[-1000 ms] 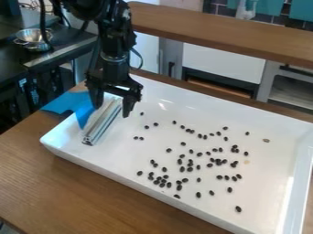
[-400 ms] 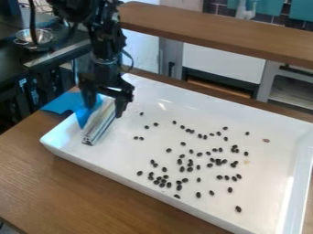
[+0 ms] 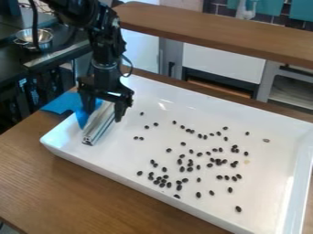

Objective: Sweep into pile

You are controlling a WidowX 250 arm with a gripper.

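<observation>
My arm (image 3: 107, 43): black, enters at the top edge, upper left of my camera view. Upper part slants down to a bend, then the section below hangs near vertical to the wrist (image 3: 105, 66). Thin dark cable (image 3: 129, 68) loops out on the view's right side of the wrist. My gripper (image 3: 103, 113): black, left of centre in view, pointing down. Two fingers (image 3: 120, 109), spread well apart, tips down, gap between them. Crosspiece above them tilts slightly, lower toward view right.

Tray (image 3: 147, 176): plain white. Beans (image 3: 198, 195): black. Cloth (image 3: 62, 103): solid blue. Counter (image 3: 73, 192): brown, wood-grained. Bar (image 3: 100, 122): silver, dark lengthwise stripes.
</observation>
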